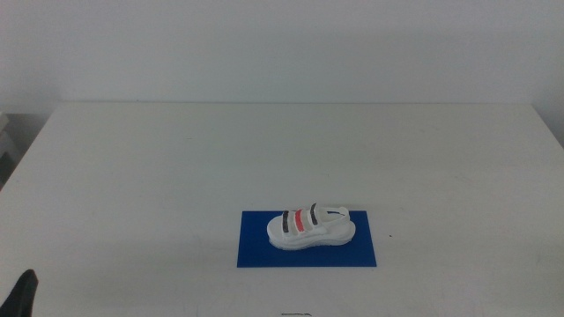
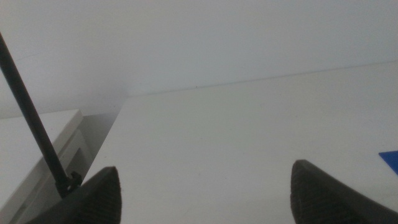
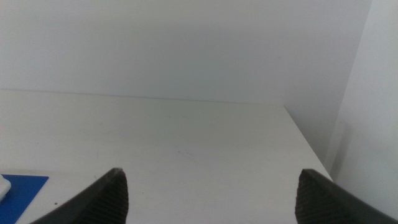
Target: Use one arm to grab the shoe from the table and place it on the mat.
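White wall behind, wide white counter (image 1: 176, 167) below. Blue mat (image 1: 256, 251) near the front edge, sandal (image 1: 310, 227) lying wholly on it, upright on its sole, so placement looks done. Probably light, with a stiff chunky sole and softer straps; best pinched across the sole's sides. Left hand (image 2: 205, 193) spread wide, holding nothing, parked at the front left corner. Right hand (image 3: 211, 196) equally wide, empty, touching nothing, out of the overhead view.

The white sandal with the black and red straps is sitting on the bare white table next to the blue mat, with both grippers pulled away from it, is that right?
Not quite. The white chunky-soled sandal with black and red straps lies on the flat deep blue mat, not beside it, as the middle view shows. Both grippers are indeed away from it.
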Action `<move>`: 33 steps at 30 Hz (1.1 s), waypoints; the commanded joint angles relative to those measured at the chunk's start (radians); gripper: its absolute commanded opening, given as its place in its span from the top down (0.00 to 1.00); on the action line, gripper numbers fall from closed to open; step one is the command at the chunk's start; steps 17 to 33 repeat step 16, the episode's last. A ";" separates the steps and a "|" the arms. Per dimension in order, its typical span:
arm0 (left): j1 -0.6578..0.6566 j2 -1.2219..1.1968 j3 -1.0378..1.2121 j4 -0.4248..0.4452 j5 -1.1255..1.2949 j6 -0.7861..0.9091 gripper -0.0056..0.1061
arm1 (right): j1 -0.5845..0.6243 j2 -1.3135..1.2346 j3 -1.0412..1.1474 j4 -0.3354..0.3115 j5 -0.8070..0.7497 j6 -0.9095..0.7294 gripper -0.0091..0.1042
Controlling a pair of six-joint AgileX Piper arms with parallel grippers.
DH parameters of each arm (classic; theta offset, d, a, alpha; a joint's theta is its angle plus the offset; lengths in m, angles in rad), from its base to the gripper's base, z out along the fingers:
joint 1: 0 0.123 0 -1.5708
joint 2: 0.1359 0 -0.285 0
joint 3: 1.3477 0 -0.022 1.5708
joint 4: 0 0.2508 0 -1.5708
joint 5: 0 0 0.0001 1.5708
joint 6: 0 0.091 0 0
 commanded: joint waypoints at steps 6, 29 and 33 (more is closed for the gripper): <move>-0.001 -0.022 0.013 -0.001 -0.008 -0.015 0.11 | 0.002 -0.019 -0.019 -0.009 -0.075 -0.004 0.09; -0.001 -0.022 0.013 -0.001 0.050 -0.014 0.11 | 0.002 -0.019 -0.019 -0.009 -0.075 -0.004 0.09; -0.001 -0.022 0.013 -0.001 0.050 -0.014 0.11 | 0.002 -0.019 -0.019 -0.009 -0.075 -0.004 0.09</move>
